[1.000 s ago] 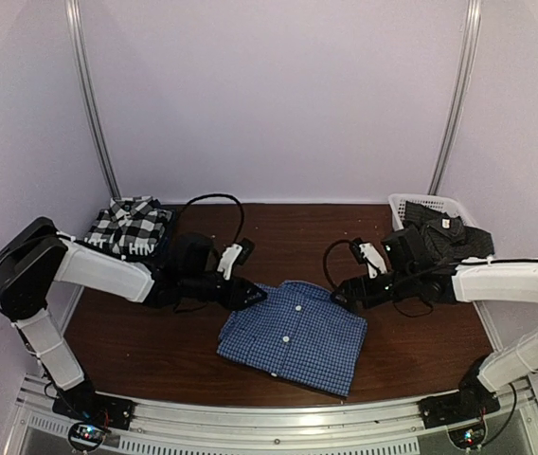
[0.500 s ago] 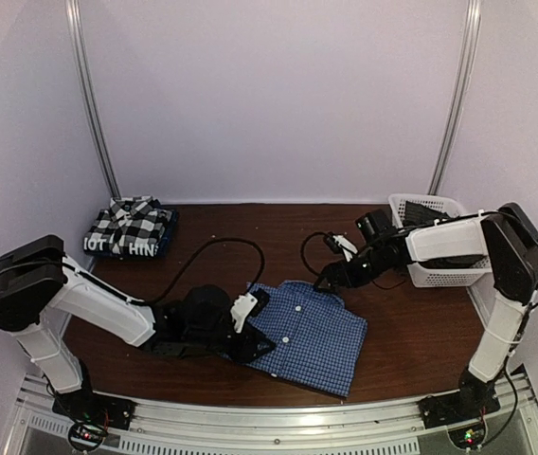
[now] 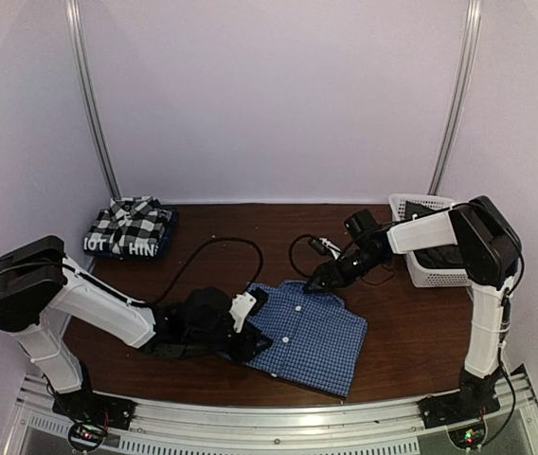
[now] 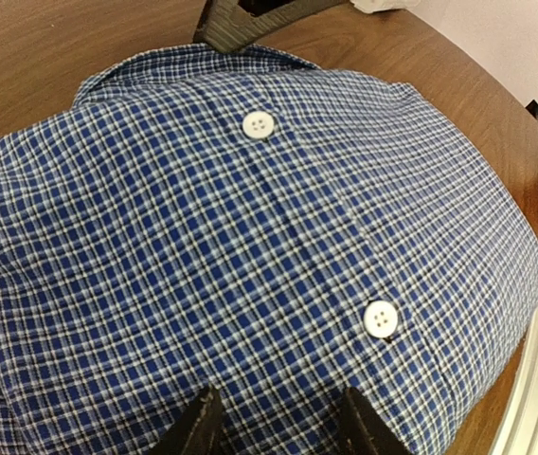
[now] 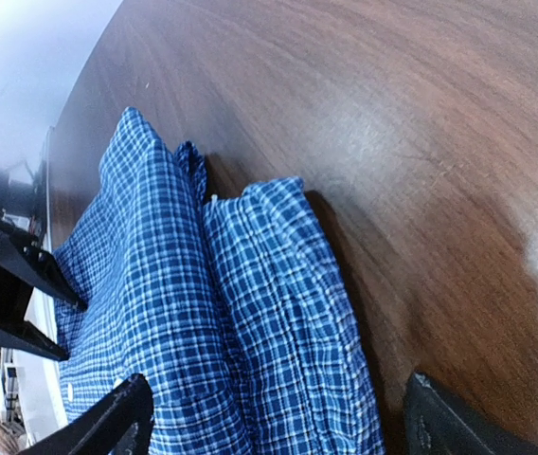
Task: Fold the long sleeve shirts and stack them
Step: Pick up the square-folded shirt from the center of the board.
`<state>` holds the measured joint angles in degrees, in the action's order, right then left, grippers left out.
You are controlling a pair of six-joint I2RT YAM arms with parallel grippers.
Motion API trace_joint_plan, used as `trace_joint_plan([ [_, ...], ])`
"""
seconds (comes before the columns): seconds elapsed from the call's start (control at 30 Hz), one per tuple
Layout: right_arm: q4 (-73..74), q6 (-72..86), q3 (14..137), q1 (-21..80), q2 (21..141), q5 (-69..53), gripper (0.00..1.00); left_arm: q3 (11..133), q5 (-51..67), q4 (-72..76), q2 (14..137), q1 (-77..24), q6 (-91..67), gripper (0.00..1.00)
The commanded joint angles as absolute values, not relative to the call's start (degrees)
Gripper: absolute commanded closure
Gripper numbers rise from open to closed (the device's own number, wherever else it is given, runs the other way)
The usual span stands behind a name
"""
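Observation:
A blue fine-check shirt (image 3: 309, 336) lies folded, buttons up, in the middle of the table. My left gripper (image 3: 255, 327) sits low at its left edge. In the left wrist view its jaws (image 4: 280, 428) stand partly apart over the cloth, gripping nothing I can see. My right gripper (image 3: 314, 283) is at the shirt's far collar edge. Its jaws (image 5: 278, 436) are wide open, straddling a folded ridge of the checked cloth (image 5: 269, 313). At the back left, a black-and-white plaid shirt (image 3: 129, 223) is stacked on a navy one with white letters (image 3: 122, 248).
A white basket (image 3: 432, 276) stands at the right edge with dark cloth (image 3: 439, 256) inside, mostly behind my right arm. A black cable (image 3: 222, 248) loops over the brown table (image 3: 411, 332) behind the left arm. A metal rail runs along the near edge.
Over the second my left arm dropped to the shirt's left edge and then held still. My right arm swung in front of the basket, and its gripper came down leftward onto the collar edge.

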<state>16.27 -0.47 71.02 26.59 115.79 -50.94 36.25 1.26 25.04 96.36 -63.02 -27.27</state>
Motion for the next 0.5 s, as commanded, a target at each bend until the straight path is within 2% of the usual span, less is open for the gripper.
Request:
trace_joint_plan([
  [0.0,22.4,-3.4,68.8,26.5,116.8,-53.8,0.11,35.5,-1.4,24.2,95.8,-63.2,-25.2,0.57],
  [0.47,22.0,-3.6,64.3,31.8,116.7,-57.9,0.34,36.1,-4.2,21.0,97.6,-63.2,-20.3,0.57],
])
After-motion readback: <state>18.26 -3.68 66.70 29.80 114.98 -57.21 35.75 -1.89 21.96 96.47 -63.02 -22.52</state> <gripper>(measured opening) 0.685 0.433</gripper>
